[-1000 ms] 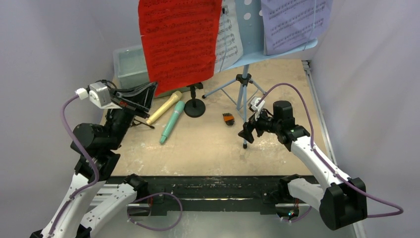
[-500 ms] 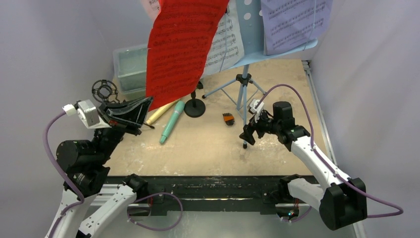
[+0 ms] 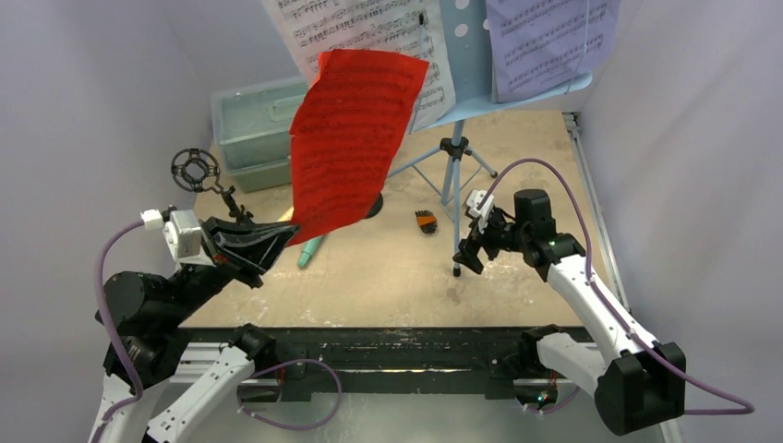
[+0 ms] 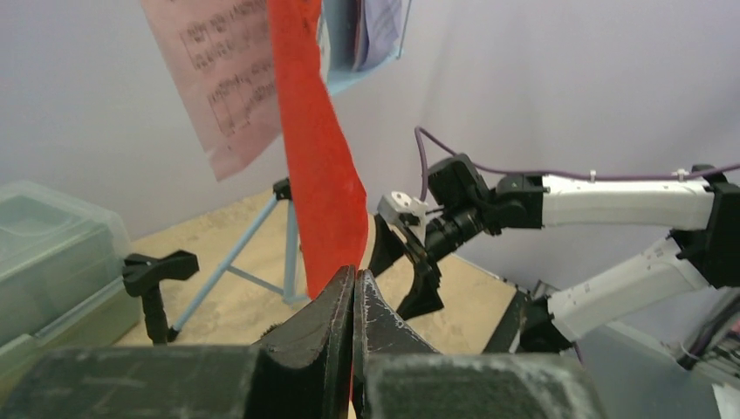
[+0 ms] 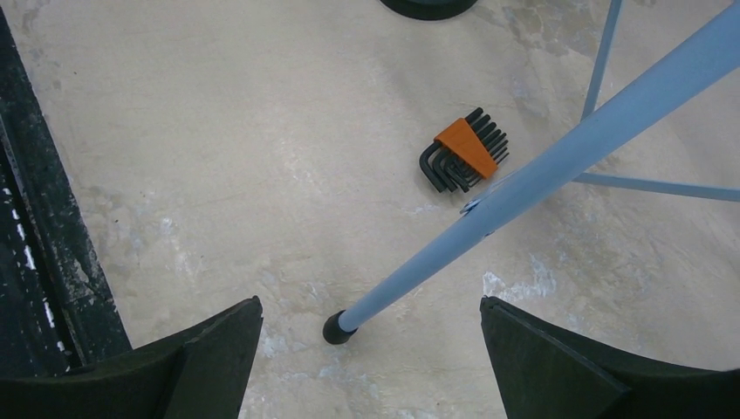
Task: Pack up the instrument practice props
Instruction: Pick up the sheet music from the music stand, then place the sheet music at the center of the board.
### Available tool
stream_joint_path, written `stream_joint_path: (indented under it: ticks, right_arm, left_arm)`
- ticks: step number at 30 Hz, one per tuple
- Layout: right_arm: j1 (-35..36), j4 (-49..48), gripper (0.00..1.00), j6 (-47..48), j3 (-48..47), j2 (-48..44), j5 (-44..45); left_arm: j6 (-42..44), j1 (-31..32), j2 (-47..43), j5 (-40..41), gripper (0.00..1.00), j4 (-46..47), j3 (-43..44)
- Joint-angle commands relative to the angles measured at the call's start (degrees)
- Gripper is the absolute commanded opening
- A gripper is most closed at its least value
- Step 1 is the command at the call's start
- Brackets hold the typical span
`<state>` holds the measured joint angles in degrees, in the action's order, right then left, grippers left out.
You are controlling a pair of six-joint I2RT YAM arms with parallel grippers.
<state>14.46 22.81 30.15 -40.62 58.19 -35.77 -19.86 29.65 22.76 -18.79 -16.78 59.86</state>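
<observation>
My left gripper (image 3: 288, 236) is shut on the bottom corner of the red music sheet (image 3: 355, 138), which hangs in the air in front of the light-blue music rack (image 3: 464, 55). In the left wrist view the jaws (image 4: 353, 274) pinch the red sheet (image 4: 318, 157). The white sheet (image 3: 369, 32) and the purple sheet (image 3: 545, 41) rest on the rack. My right gripper (image 3: 467, 254) is open, its fingers on either side of the rack's front tripod leg (image 5: 524, 188), just above the foot (image 5: 336, 327). The ring-top mic holder (image 3: 196, 169) stands at left. The teal microphone (image 3: 309, 251) shows partly; the tan one is almost hidden.
A pale green plastic case (image 3: 249, 125) stands at the back left. An orange-and-black hex key set (image 3: 425, 221) lies near the tripod and shows in the right wrist view (image 5: 462, 153). The round-base holder (image 4: 157, 275) stands behind the red sheet. Walls close in on both sides.
My left gripper has moved down and toward the near edge, pulling the red sheet off the rack and uncovering the white sheet. The right gripper has barely moved.
</observation>
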Motion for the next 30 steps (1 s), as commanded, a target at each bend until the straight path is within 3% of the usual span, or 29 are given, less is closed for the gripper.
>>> stream_joint_path:
  ticks: [1, 14, 30]
  right_arm:
    - [-0.68, 4.10, 0.99, 4.83, -3.32, -1.59, -3.31]
    - [-0.67, 13.13, 0.99, 14.41, -6.25, -3.44, -11.47]
    - [-0.68, 23.51, 0.99, 23.65, -10.63, -3.07, -16.24]
  left_arm:
    - [-0.16, -0.21, 2.40, -7.80, 0.00, -4.79, -1.17]
    - [-6.62, -0.21, 6.45, -20.02, 0.00, 4.14, -15.40]
    - [0.10, -0.13, 20.14, -29.64, 0.00, 5.70, -19.86]
